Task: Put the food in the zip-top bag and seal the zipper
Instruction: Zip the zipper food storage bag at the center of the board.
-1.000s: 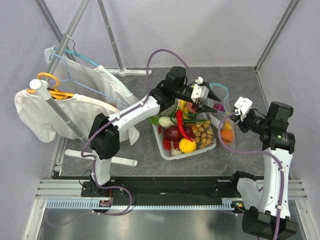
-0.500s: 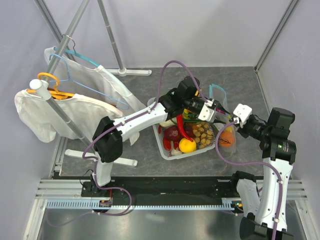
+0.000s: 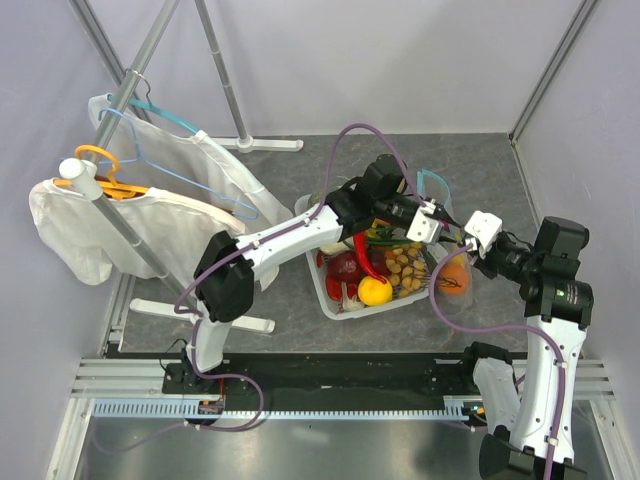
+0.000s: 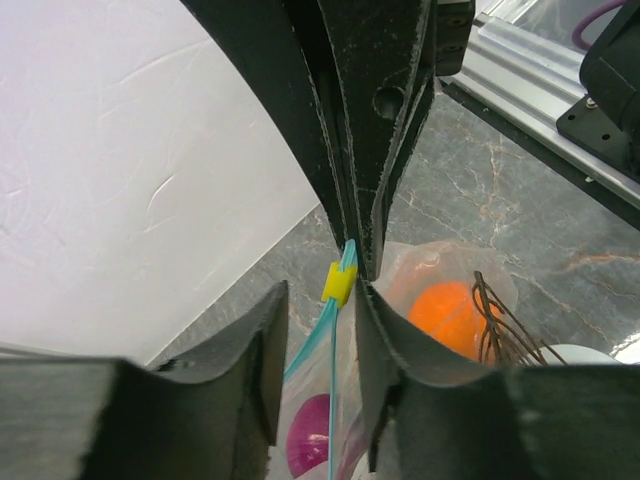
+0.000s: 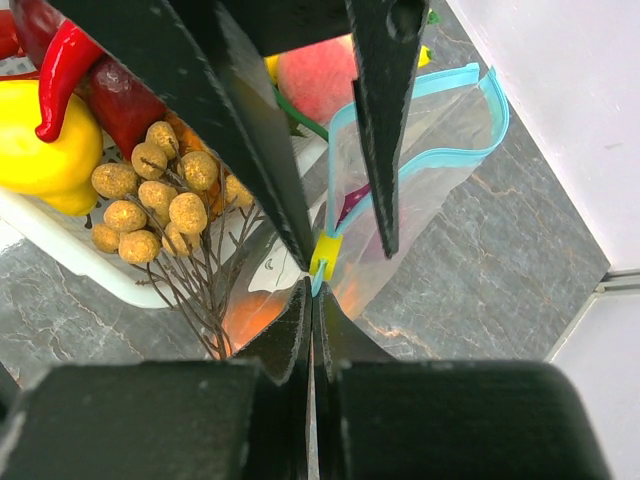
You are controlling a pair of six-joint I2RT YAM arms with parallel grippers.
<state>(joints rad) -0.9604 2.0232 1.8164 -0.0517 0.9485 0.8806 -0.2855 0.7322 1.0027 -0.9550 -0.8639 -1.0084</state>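
Note:
The clear zip-top bag (image 3: pixel 452 285) hangs to the right of the tray, with an orange (image 3: pixel 455 275) and a purple piece (image 4: pixel 310 435) inside. Its teal zipper (image 5: pixel 440 155) carries a yellow slider (image 5: pixel 325 255). My right gripper (image 5: pixel 312 285) is shut on the zipper's end just below the slider; it also shows in the top view (image 3: pixel 468 243). My left gripper (image 4: pixel 318 290) is open, one finger on each side of the zipper at the slider (image 4: pixel 340 283), and shows in the top view (image 3: pixel 445 222) too. The bag's far part gapes open.
A white tray (image 3: pixel 330 295) left of the bag holds a yellow bell pepper, a red chili (image 3: pixel 362 250), a bunch of brown balls (image 3: pixel 405 265) and other toy food. A clothes rack with white garments (image 3: pixel 110 220) and hangers stands at the left.
My left gripper has swung right from above the tray to the bag's zipper and now straddles the slider. My right gripper still holds the bag, shifted slightly back toward my base.

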